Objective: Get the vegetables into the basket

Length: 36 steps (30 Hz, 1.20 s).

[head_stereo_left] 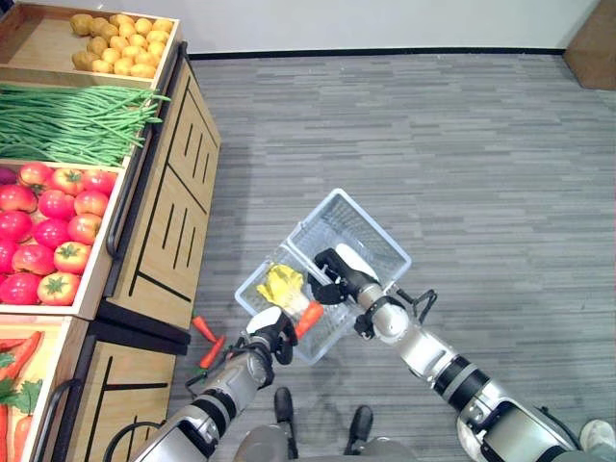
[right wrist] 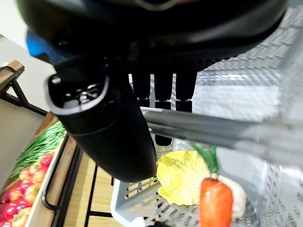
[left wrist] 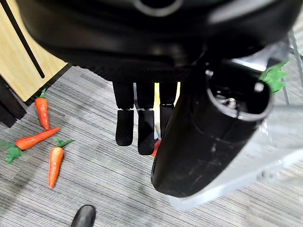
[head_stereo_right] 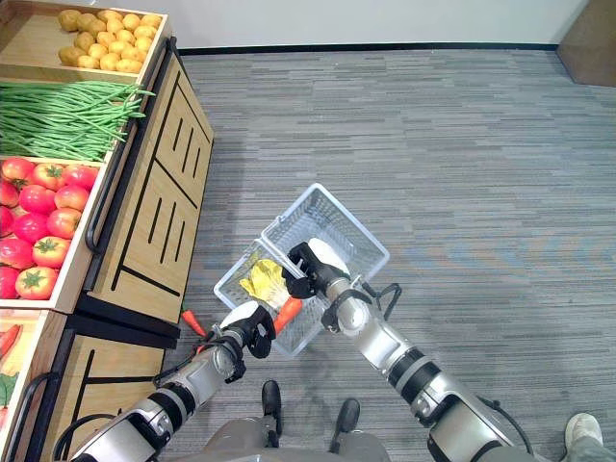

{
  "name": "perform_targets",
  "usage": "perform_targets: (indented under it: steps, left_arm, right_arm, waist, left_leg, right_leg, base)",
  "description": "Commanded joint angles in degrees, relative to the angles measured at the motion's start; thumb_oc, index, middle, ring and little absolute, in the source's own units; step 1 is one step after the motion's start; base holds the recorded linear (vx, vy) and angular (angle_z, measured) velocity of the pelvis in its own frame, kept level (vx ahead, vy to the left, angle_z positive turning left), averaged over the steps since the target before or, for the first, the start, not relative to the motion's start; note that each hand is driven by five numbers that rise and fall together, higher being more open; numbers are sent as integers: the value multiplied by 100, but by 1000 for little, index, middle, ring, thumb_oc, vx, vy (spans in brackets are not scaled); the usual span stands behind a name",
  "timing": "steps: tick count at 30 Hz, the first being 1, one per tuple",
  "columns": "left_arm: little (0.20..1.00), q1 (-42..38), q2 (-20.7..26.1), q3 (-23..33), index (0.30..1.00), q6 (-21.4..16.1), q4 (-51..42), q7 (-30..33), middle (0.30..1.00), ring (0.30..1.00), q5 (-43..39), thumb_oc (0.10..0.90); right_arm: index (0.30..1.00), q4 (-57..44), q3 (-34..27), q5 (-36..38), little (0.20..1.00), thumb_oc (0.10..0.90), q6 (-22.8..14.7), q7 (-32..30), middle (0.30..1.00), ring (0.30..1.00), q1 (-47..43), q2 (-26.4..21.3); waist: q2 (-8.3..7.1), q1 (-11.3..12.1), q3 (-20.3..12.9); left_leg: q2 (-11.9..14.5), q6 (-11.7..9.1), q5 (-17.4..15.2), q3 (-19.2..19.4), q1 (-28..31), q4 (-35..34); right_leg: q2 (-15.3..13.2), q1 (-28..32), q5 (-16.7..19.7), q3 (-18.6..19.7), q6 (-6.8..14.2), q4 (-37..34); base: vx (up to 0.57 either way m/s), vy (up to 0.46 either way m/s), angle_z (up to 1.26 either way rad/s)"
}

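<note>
Carrots (left wrist: 42, 146) are lying loose on the grey floor (head_stereo_left: 433, 144) beside the wooden produce stand (head_stereo_left: 164, 221). A white wire basket (head_stereo_left: 366, 226) is hanging from the right hand (head_stereo_left: 339, 274), whose fingers are curling around its handle (right wrist: 213, 130). Inside is sitting a yellow cabbage (head_stereo_left: 280, 284). The left hand (head_stereo_left: 272, 335) is hovering at the basket's near edge, fingers (left wrist: 135, 127) closed around a carrot.
</note>
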Motion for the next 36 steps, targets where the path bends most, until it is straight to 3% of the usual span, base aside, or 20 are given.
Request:
perform_targets:
  steps: [1,10,11,12,13,14,29,36]
  left_arm:
    - [300,-593,77,61,300,-130,233,150,300,300,266,400]
    - [300,-204,717,359,300,-284,-1399,-210,300,300,265,400]
    - [481,-88,882,466,481,-324,-1829,-382,481,481,234,529]
    - [585,-81,914,496,585,-340,-1930,-419,585,585,227,604]
    - [909,-44,968,532,909,-327,-2032,-464,909,909,240,835]
    - [1000,-18,996,566,1000,-329,-2126,-491,1000,1000,234,900]
    - [1000,62,1161,724,1000,-354,-2637,-731,1000,1000,137,900]
    - [1000,112,1223,813,1000,-310,-2698,-783,1000,1000,104,900]
  right_arm:
    - [300,-1304,-285,-135,300,400,-930,-59,300,300,-526,468]
    - [300,-1158,-474,-556,300,400,-797,302,300,300,10,123]
    - [300,-932,-460,-775,300,400,-754,437,300,300,68,97]
    - [300,-881,-456,-773,300,400,-745,498,300,300,108,96]
    - [300,-854,-450,-824,300,400,-749,538,300,300,128,80]
    - [300,-842,-454,-875,300,400,-751,570,300,300,144,63]
    - [300,-964,-599,-865,300,400,-779,758,300,300,338,-49]
    - [300,-269,-876,-833,300,400,-595,596,300,300,658,-28]
  waist:
    - [-230,-49,-71]
    - [-140,42,-35]
    - [-114,66,-32]
    - [-108,72,-23]
    - [-107,74,-25]
    - [-105,80,-18]
    - [-57,43,-53]
    - [-22,18,-96]
  left_leg:
    - [-118,21,-885,149,315,0]
    - [-154,39,-873,83,299,0]
    - [-161,43,-865,56,279,0]
    - [-165,45,-866,53,276,0]
    - [-165,45,-866,55,273,0]
    - [-163,43,-861,56,271,0]
    - [-177,34,-877,48,279,0]
    - [-189,41,-916,19,359,0]
  right_leg:
    - [-192,51,-112,351,201,-6]
    - [-229,72,-90,267,231,-6]
    - [-240,66,-83,238,243,-6]
    - [-243,61,-80,243,247,-6]
    - [-246,59,-77,233,252,-6]
    - [-250,54,-67,225,258,-6]
    - [-264,69,-83,207,267,-6]
    - [-253,152,-137,210,259,-6]
  base:
    - [0,0,0]
    - [-4,0,0]
    - [-33,1,2]
    - [0,0,0]
    - [0,0,0]
    - [0,0,0]
    - [0,0,0]
    - [9,-2,0]
